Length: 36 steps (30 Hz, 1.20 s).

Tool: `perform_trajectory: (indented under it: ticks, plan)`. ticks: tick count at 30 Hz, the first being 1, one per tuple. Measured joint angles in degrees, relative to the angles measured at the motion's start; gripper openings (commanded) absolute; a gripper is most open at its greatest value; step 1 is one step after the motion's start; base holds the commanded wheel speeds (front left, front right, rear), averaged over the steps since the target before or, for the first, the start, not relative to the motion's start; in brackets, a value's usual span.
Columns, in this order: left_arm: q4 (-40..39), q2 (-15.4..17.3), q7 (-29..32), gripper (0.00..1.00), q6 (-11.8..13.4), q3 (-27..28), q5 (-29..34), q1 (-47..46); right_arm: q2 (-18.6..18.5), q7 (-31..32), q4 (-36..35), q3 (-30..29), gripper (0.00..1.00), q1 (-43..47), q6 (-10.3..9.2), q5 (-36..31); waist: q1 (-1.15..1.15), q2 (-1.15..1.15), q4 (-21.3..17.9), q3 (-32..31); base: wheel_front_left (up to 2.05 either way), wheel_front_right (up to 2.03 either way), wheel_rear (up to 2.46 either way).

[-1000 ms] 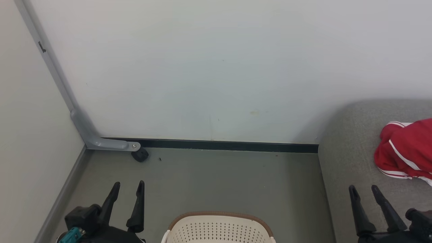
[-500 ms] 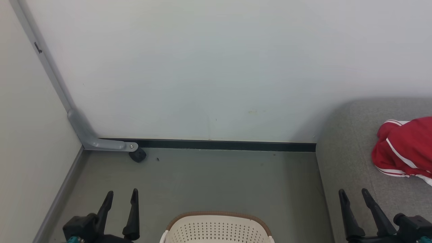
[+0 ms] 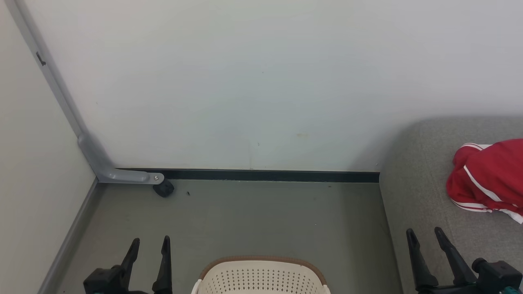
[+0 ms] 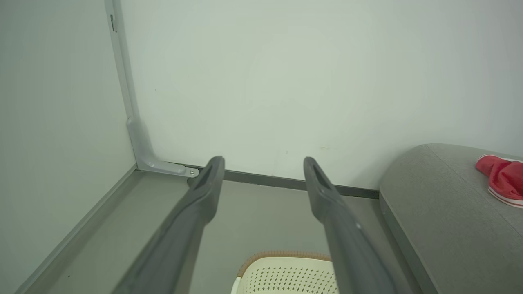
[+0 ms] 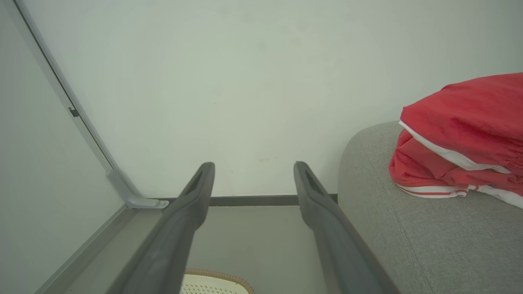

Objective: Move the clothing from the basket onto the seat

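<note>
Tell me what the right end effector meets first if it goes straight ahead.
Probably the white wall: the open right end effector points there, left of the seat. Depth is unclear.

The basket (image 3: 261,277) is cut off by the bottom edge of the head view, so its inside is hidden. The clothing (image 3: 486,179) and the seat (image 3: 421,196) under it run out past the right edge. The small dark mark (image 3: 40,58) on the grey post (image 3: 61,96) is too small to tell.

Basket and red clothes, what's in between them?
In the head view, grey floor and then the edge of the grey seat lie between the basket and the red clothes.
</note>
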Motion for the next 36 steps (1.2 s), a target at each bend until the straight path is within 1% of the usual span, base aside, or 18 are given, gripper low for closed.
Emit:
perform_trajectory:
  ticks: [5, 21, 25, 28, 31, 32, 36]
  plan:
    - [0.0, -0.4, 0.0, 1.00, 0.0, 0.7, 1.7, 0.0, 0.6, 0.0, 0.0, -0.6, 1.00, 0.0, 0.52, -0.4, 0.00, 0.00, -0.1, 0.0, 0.00, 0.00, 0.00]
    - [0.0, -1.5, 0.0, 1.00, -0.2, 2.6, 3.5, 0.7, 2.4, 0.0, 0.3, -2.7, 1.00, 0.0, 2.23, -2.5, 0.00, 0.00, -0.3, 0.4, 0.00, 0.00, 0.00]
    - [0.0, -1.7, 0.0, 1.00, -1.1, 3.1, 3.7, 0.7, 2.7, 0.0, 0.4, -3.2, 1.00, 0.0, 2.80, -3.0, 0.00, 0.00, -0.3, 0.6, 0.00, 0.00, 0.00]
    - [0.0, -1.8, 0.0, 1.00, -1.2, 3.4, 4.5, 0.7, 3.0, 0.0, 0.5, -3.5, 1.00, 0.0, 3.03, -3.4, 0.00, 0.00, -0.4, 0.6, 0.00, 0.00, 0.00]
    - [0.3, -2.3, 0.0, 1.00, -2.3, 4.2, 4.6, 0.7, 3.3, 0.0, 0.7, -3.8, 1.00, 0.0, 3.27, -3.5, 0.00, 0.00, -0.4, 0.6, 0.00, 0.00, 0.00]
    - [0.5, -2.5, 0.0, 0.00, -2.5, 4.2, 4.6, 0.8, 3.4, 0.1, 0.9, -3.8, 0.00, 0.0, 3.25, -3.5, 0.00, 0.00, -0.4, 0.6, 0.00, 0.00, 0.00]
    - [2.2, -3.2, 0.1, 0.00, -2.6, 4.0, 4.6, 2.0, 4.3, 0.1, 2.7, -3.4, 0.00, 1.0, 3.25, -3.5, 0.00, 0.00, -0.4, 0.6, 0.00, 0.00, 0.00]
